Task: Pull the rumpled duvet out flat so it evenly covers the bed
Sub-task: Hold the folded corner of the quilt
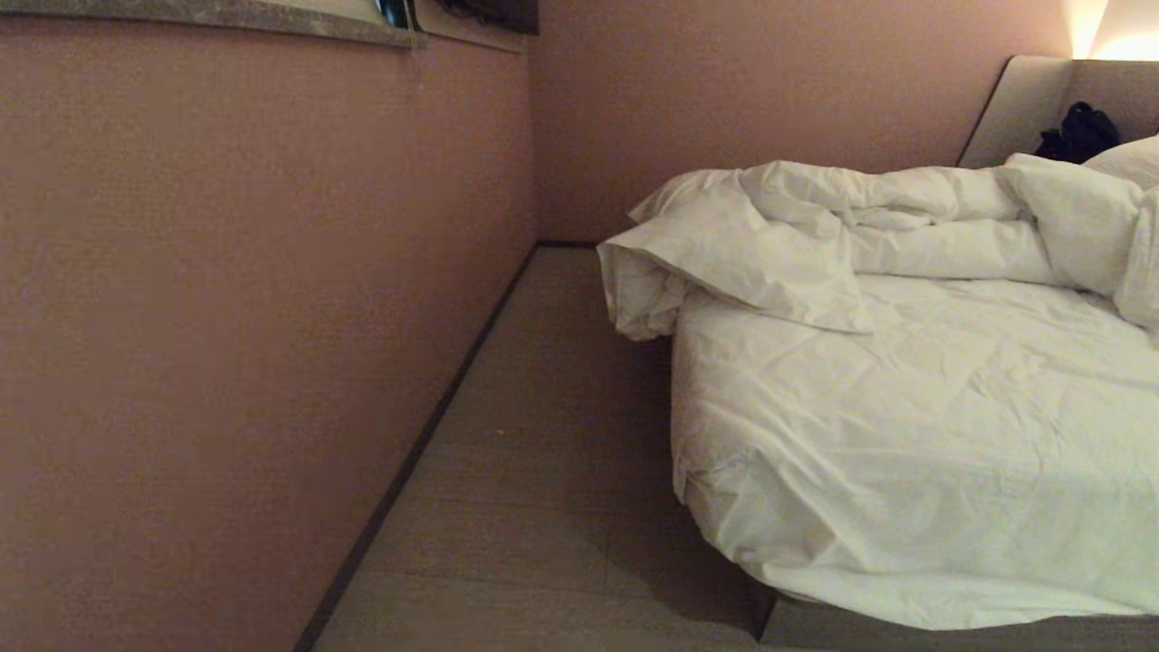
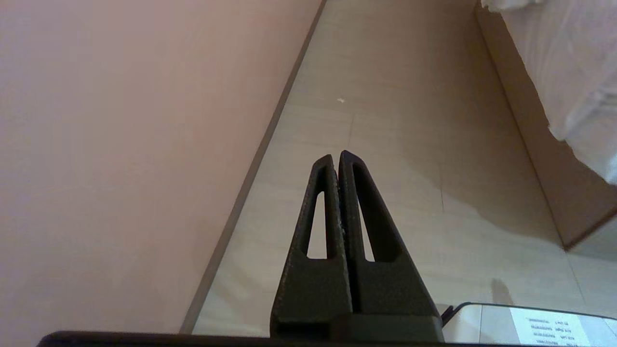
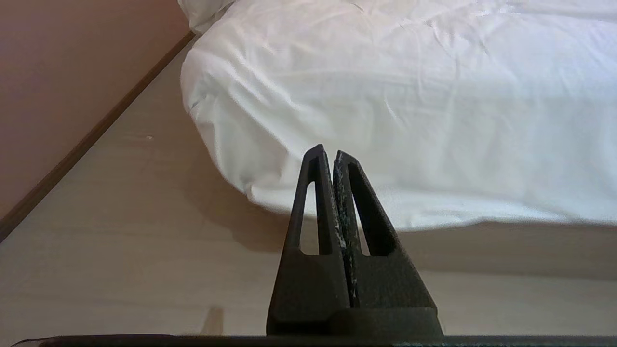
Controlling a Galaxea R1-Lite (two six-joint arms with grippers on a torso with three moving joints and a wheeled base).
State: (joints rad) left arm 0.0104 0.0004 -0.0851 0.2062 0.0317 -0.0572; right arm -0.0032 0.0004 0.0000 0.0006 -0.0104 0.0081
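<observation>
While both hands, left hand [image 2: 336,156] and right hand [image 3: 328,152], hang closed, one duvet [image 1: 815,231] lies bunched.

The duvet [image 1: 815,226] is plain white, like the bed [image 1: 924,435] sheet. The headboard [image 1: 1023,109] is beige. The wall [image 1: 226,317] is dusty pink, the floor [image 1: 543,471] pale wood-grain. Both claws, left [image 2: 336,155] and right [image 3: 328,150], are matt black.
</observation>
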